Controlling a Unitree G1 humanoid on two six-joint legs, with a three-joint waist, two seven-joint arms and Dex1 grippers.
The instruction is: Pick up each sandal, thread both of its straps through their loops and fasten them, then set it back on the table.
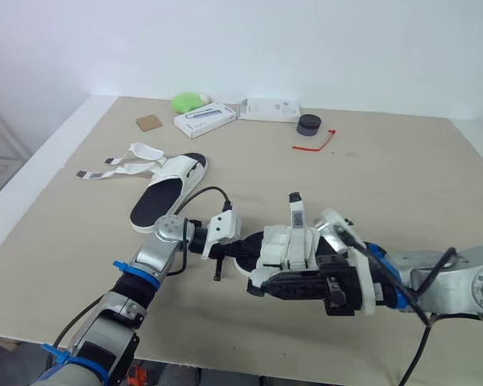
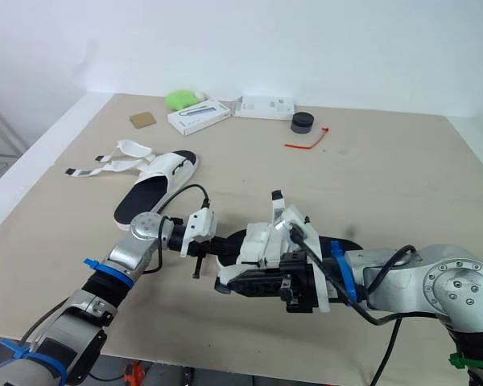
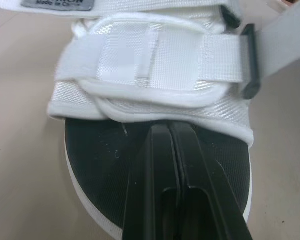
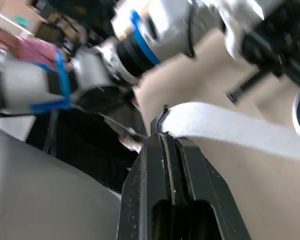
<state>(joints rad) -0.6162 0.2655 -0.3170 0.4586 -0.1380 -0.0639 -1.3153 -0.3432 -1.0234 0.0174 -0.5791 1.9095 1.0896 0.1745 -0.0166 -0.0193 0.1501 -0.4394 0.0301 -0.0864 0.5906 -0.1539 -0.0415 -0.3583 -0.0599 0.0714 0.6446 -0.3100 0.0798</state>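
Near sandal (image 1: 283, 245) sits at the front middle of the counter (image 1: 386, 185), between the two hands, sole down, black footbed showing. White upper with a band across it running to a black loop (image 3: 250, 60). One labelled strap end (image 1: 296, 211) sticks up from the sandal.

Left hand (image 3: 166, 131): fingers pressed together, nothing between them, tips over the black footbed right at the edge of the white upper. Comes at the sandal from the robot's left.

Right hand (image 4: 164, 140): fingers closed, pinching a white strap (image 4: 230, 127) at its end. Sits at the near side of the sandal, reaching in from the right.

Far sandal (image 1: 171, 186) lies on the counter back and to the left, well apart from both hands. Its loose straps (image 1: 113, 166) are spread out flat to the left, unfastened.

Along the back edge: green lump (image 1: 189, 102), white box (image 1: 204, 119), second white box (image 1: 270, 109), black round item (image 1: 309, 125), red tie (image 1: 315, 145) just beside it, brown square (image 1: 148, 122) at the left.
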